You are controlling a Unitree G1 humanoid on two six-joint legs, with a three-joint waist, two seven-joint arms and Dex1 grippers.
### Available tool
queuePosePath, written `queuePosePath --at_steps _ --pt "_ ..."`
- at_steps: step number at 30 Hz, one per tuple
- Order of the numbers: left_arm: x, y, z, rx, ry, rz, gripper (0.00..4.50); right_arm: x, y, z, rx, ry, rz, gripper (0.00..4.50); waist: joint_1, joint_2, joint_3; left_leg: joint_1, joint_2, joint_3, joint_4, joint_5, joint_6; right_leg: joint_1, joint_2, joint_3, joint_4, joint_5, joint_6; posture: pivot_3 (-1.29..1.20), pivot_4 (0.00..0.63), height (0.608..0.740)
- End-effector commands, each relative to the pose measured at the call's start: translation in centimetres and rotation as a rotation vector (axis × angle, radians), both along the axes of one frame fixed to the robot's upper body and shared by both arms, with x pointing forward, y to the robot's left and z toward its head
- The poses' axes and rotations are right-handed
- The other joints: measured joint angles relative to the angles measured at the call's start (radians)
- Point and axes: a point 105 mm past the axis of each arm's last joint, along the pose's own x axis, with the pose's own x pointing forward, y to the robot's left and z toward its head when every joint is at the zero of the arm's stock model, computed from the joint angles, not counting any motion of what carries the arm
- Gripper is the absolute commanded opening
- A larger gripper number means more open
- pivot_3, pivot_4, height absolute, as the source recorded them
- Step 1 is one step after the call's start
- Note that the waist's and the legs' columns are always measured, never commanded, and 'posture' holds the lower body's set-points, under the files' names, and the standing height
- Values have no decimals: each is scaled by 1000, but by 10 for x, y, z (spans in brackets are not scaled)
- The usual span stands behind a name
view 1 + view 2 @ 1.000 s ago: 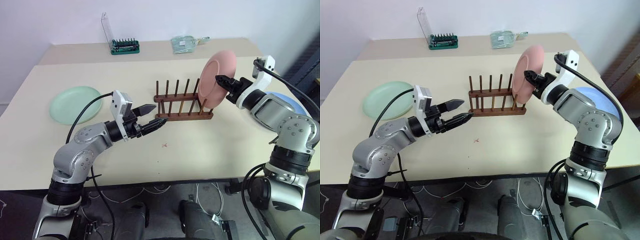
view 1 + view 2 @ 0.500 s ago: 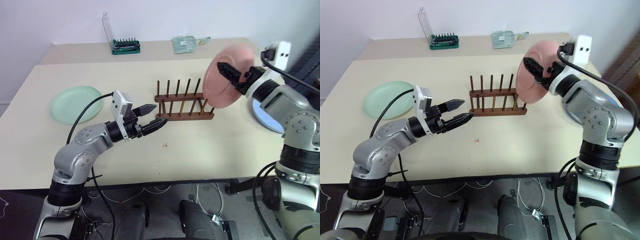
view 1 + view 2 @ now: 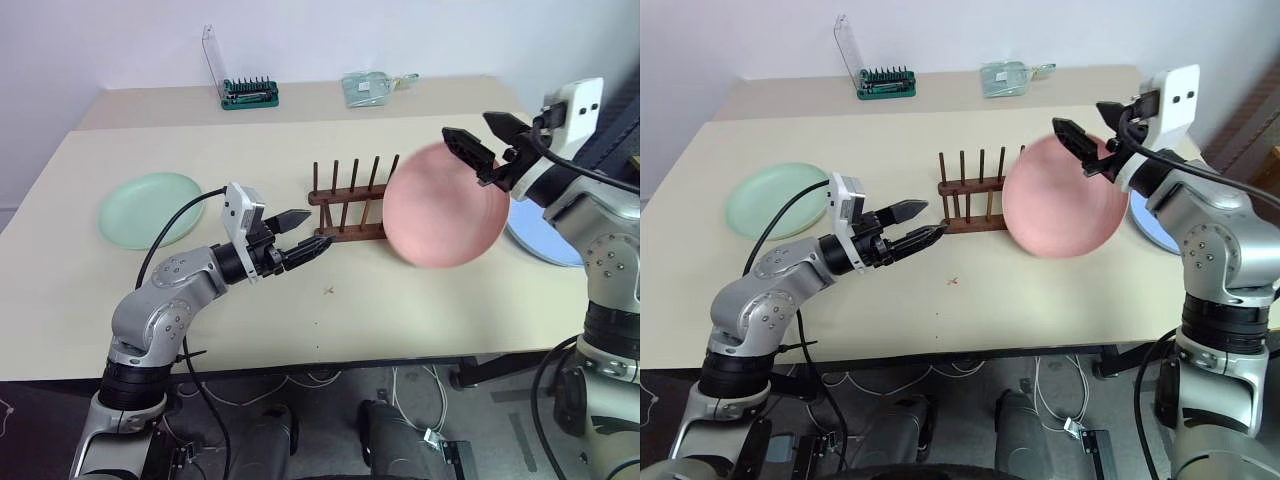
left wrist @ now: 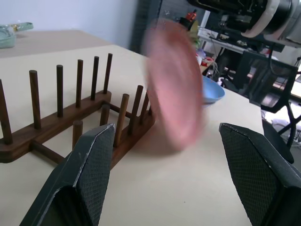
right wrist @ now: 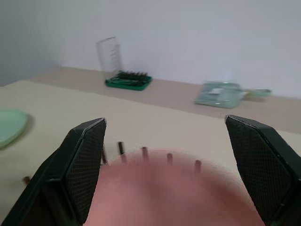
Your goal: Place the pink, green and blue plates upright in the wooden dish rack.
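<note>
The right gripper (image 3: 1080, 135) is spread wide and grasps nothing, and just below it the pink plate (image 3: 1065, 207) is blurred and tilted against the right end of the wooden dish rack (image 3: 975, 200). The left gripper (image 3: 922, 222) hovers open and empty beside the rack's left end. The green plate (image 3: 150, 208) lies flat near the table's (image 3: 300, 310) left edge and the blue plate (image 3: 545, 238) near its right edge.
</note>
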Motion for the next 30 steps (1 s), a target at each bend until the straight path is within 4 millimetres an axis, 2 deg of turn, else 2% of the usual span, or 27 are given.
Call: queuePosePath --at_steps 1,4,8,13,17,19,20,21,23,26,30 --pt "-4 1 7 -9 -44 -2 3649 -3 -4 14 -7 -58 -23 4120 2 0 0 0 0 0 0 0 0 0 0 0 0 0 0 0 150 740" --pt "-4 3 5 -7 -41 8 3649 0 -12 7 -38 -33 -49 4120 1 0 0 0 0 0 0 0 0 0 0 0 0 0 0 0 150 740" --pt "-3 4 4 -2 -40 14 3649 -5 -15 -12 -183 -7 -40 4120 2 0 0 0 0 0 0 0 0 0 0 0 0 0 0 0 150 740" --pt "-1 5 2 6 -37 19 3649 -22 -16 -16 -288 -40 30 4120 0 0 0 0 0 0 0 0 0 0 0 0 0 0 0 0 150 740" --pt "-1 4 0 12 -30 13 3649 -39 -42 -29 -432 20 10 4120 5 0 0 0 0 0 0 0 0 0 0 0 0 0 0 0 150 740" --pt "0 3 -2 14 -27 4 3649 -43 -52 -33 -431 57 -6 4120 5 0 0 0 0 0 1 0 0 1 0 0 -1 0 0 0 150 740" --pt "0 2 -3 17 -25 -2 3649 -47 -57 -34 -407 72 -3 4321 5 0 0 0 0 1 1 0 0 1 0 0 -1 0 0 0 150 740" --pt "0 0 -3 18 -25 -8 3649 -51 -59 -36 -382 87 9 4321 4 0 0 0 0 1 1 0 0 1 0 0 -1 0 0 0 150 740" --pt "1 -1 -4 21 -25 -16 3649 -61 -63 -44 -419 122 24 4321 4 0 0 0 1 1 1 0 0 1 0 0 0 0 0 0 150 740" --pt "2 -3 -4 22 -23 -28 3649 -77 -55 -53 -483 154 80 4321 3 0 0 0 1 1 1 0 1 2 0 0 0 0 0 0 150 740" --pt "2 -7 -6 22 -14 -52 3649 -106 -22 -83 -607 257 263 4321 2 1 -1 1 2 2 1 -1 1 1 1 0 0 0 0 0 150 740"
